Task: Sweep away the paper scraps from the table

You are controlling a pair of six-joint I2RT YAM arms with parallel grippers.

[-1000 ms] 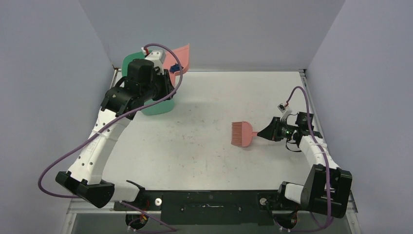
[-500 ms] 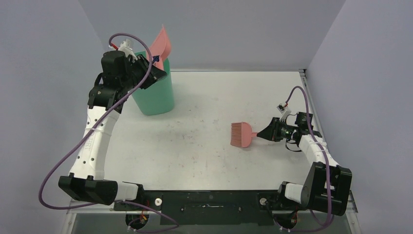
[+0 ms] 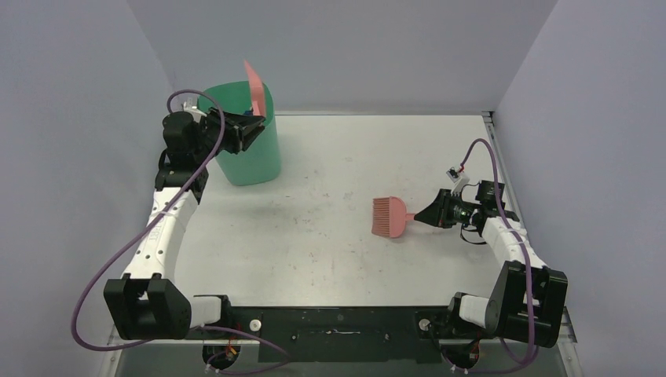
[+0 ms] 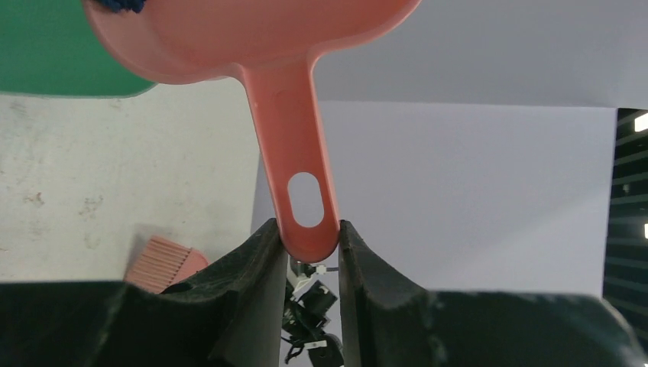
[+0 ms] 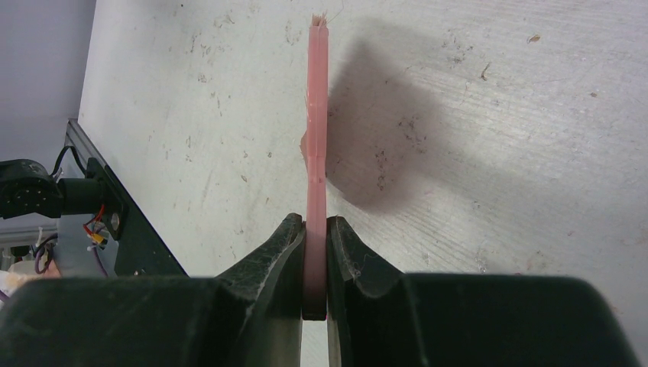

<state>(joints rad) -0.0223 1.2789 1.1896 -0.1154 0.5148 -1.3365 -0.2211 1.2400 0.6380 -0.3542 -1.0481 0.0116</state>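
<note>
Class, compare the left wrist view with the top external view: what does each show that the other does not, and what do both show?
Left wrist only: the oval hole in the dustpan handle, whose end the left hand pinches. Top external only: the green bin with its open rim, the dustpan tilted above it, and the right hand shut on the pink brush. Both: dustpan, bin, brush, white table.

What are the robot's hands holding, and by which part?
Left hand: pink dustpan, by its handle's end. Right hand: pink brush, by its handle.
</note>
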